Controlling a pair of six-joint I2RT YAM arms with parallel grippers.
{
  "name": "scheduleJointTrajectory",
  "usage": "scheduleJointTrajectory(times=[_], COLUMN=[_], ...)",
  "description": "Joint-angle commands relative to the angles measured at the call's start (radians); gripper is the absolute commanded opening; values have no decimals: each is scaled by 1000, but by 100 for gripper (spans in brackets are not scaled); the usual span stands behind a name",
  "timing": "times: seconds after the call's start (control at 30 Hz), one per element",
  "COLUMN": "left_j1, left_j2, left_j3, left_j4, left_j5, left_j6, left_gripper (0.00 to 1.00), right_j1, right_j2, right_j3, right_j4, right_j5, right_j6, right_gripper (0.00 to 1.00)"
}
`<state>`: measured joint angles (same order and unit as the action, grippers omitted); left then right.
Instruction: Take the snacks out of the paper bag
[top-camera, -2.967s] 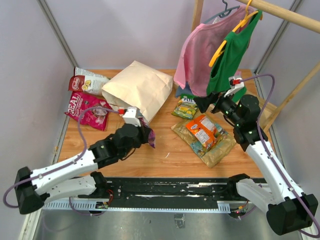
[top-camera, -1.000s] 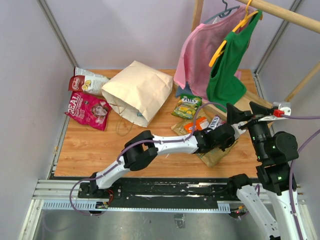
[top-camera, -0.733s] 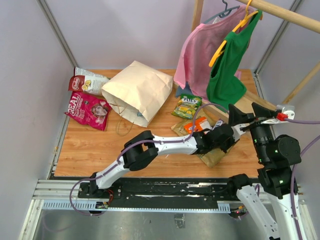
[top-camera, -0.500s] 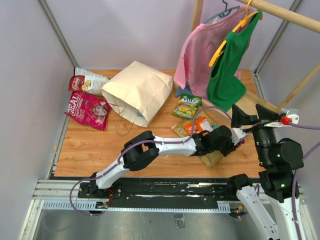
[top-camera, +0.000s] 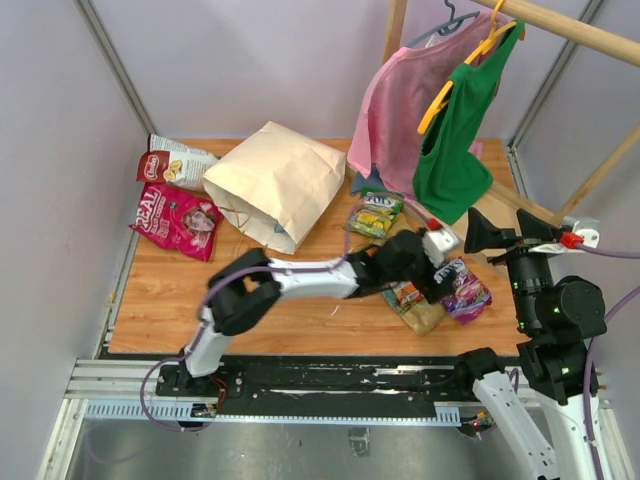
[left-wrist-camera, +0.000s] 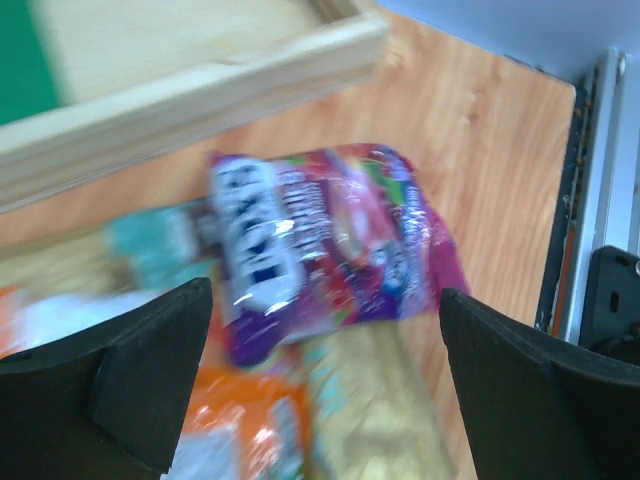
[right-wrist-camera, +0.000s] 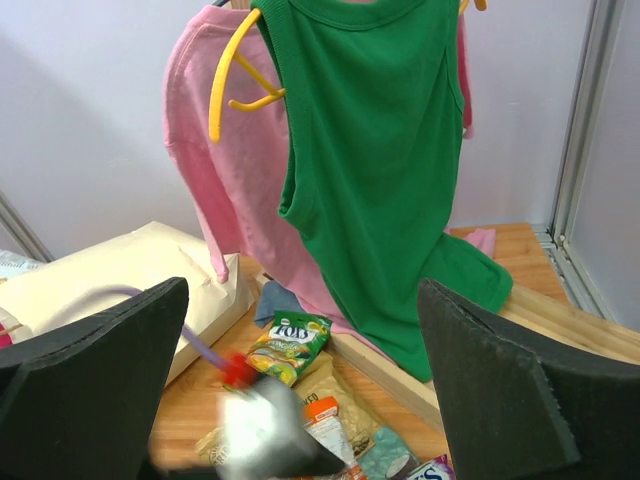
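Note:
The paper bag (top-camera: 275, 180) lies on its side at the back left, also visible in the right wrist view (right-wrist-camera: 110, 270). My left gripper (top-camera: 438, 272) (left-wrist-camera: 322, 292) is open just above a purple snack packet (top-camera: 465, 290) (left-wrist-camera: 320, 250), which lies loose on the wood beside the orange (left-wrist-camera: 240, 430) and tan (top-camera: 425, 315) packets. A green packet (top-camera: 375, 212) (right-wrist-camera: 290, 345) lies near the shirts. Red-white (top-camera: 175, 160) and magenta (top-camera: 175, 220) packets lie at the far left. My right gripper (top-camera: 505, 232) (right-wrist-camera: 302, 285) is open, raised high at the right, holding nothing.
A pink shirt (top-camera: 395, 110) and a green shirt (top-camera: 455, 130) hang from a wooden rail over the back right. A wooden base beam (left-wrist-camera: 190, 100) runs right behind the purple packet. The table's right edge rail (left-wrist-camera: 590, 200) is close by.
My left gripper has opened and let go of the purple packet, which now lies on the table at the right. The left arm has reached far to the right and come down a little. The right arm has moved to the right and up.

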<state>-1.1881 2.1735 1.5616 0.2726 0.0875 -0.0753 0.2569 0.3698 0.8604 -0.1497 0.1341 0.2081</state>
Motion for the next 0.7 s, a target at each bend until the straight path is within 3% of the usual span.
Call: scheduleJointTrajectory(times=[0.0, 0.13, 0.2, 0.37, 0.47, 0.57, 0.67], left_j1=[85, 107, 175, 481, 631, 695, 735], left_j2=[-417, -724, -861, -1168, -1301, -1369, -1333], left_j3=[-247, -527, -664, -1019, -1182, -1279, -1337], left_j4=[186, 206, 191, 147, 140, 158, 216], left_j5=[-91, -320, -355, -239, -163, -115, -69], left_j6=[-37, -50, -159, -534, -671, -782, -886], left_gripper=[100, 100, 100, 99, 89, 84, 80], right_j1=[-5, -6, -6, -7, -6, -7, -7], right_j2=[-6, 23, 36, 73, 95, 113, 124], right_j3=[0, -12, -21, -39, -50, -55, -57], right_j4=[23, 47, 63, 99, 121, 140, 146], right_j5=[32, 21, 13, -16, -36, -56, -73], right_j6=[-20, -23, -20, -4, 10, 23, 33], right_gripper=[98, 98, 98, 98, 98, 98, 98])
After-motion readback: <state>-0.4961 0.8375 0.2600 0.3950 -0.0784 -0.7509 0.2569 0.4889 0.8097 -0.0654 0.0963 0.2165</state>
